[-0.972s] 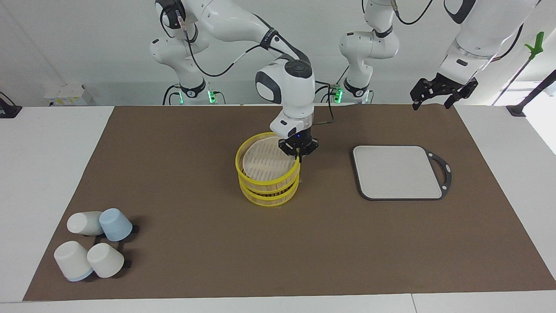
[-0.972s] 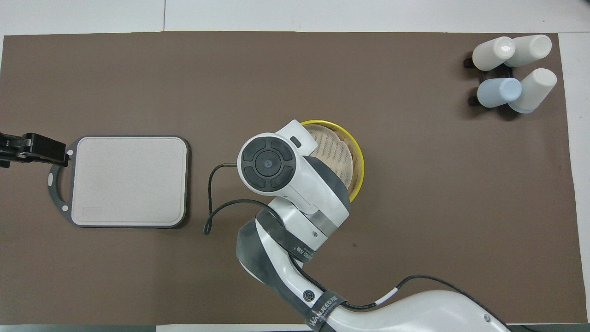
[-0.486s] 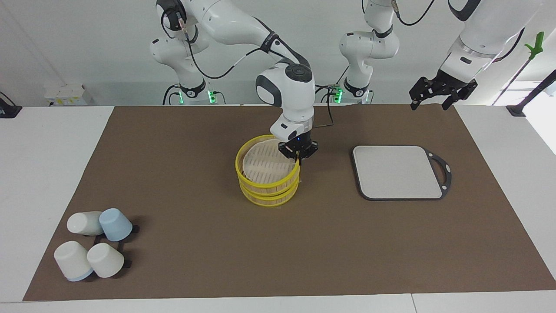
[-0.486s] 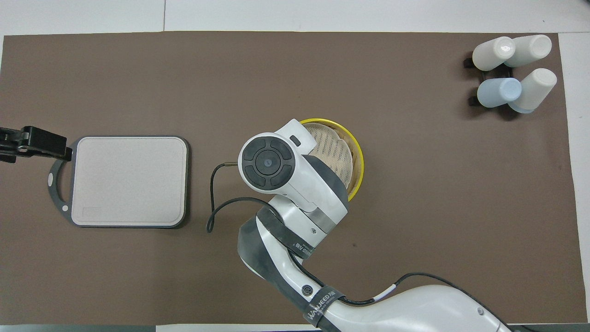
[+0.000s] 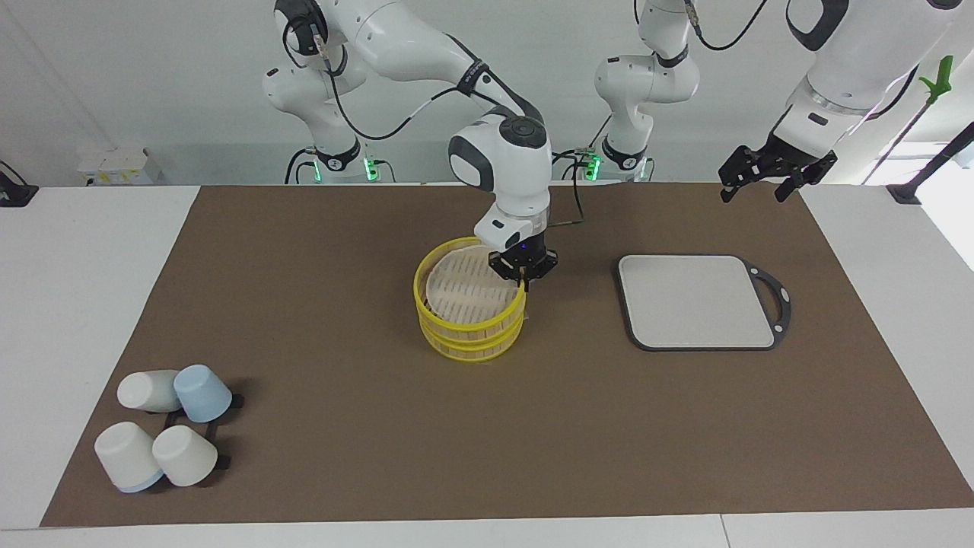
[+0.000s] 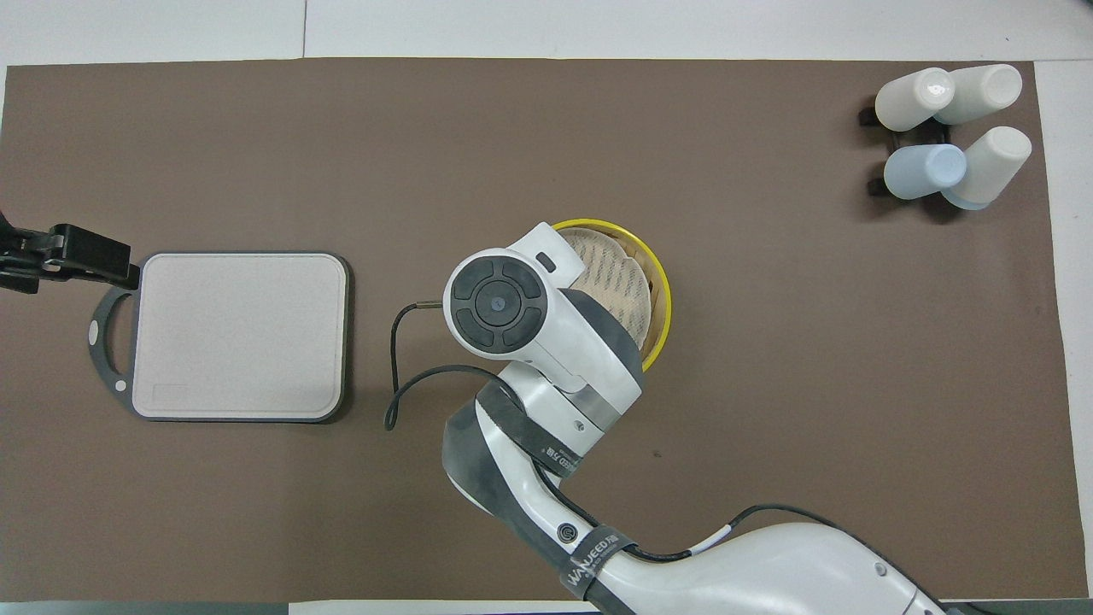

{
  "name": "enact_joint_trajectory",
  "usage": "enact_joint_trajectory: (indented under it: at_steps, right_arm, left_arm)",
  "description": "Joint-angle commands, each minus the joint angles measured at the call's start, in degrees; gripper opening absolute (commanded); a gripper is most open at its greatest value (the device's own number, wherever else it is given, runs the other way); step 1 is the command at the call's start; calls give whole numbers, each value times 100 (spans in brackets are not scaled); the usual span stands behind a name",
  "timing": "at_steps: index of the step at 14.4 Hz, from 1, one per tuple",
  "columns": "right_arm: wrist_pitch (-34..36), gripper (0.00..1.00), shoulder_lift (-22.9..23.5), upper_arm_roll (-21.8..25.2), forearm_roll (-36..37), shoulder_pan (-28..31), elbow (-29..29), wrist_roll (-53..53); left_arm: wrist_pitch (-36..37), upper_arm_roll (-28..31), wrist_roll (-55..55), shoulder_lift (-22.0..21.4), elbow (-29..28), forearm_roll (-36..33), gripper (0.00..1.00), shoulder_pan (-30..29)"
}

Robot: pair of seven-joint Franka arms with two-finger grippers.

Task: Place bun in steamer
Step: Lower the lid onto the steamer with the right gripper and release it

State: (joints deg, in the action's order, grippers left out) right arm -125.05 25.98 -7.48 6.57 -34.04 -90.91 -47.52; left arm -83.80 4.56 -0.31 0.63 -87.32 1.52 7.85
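The steamer [image 5: 468, 320] is a yellow-rimmed stack in the middle of the brown mat, with its slatted top tier [image 5: 464, 285] sitting slightly tilted. It also shows in the overhead view [image 6: 660, 295], half covered by the right arm's wrist. My right gripper [image 5: 523, 283] is at the rim on the side toward the left arm's end, shut on the top tier's yellow rim. My left gripper [image 5: 753, 183] is open and empty, up in the air over the mat's side at the left arm's end. The bun is not in view.
A grey cutting board [image 5: 696, 301] with a dark handle lies beside the steamer toward the left arm's end. Several upturned white and blue cups [image 5: 163, 434] stand at the mat's corner farthest from the robots, at the right arm's end.
The right gripper has come down a little with the top tier, which now sits lower and less tilted on the stack. The left gripper has drifted slightly in the air.
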Motion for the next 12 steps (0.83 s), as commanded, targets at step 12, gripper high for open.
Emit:
enact_joint_trajectory:
  at_steps: [12]
  right_arm:
    - [-713,0,-67,-43,29,161,-471,147]
  left_arm:
    - [-102,-8,92,-37,-48,103,100,-82]
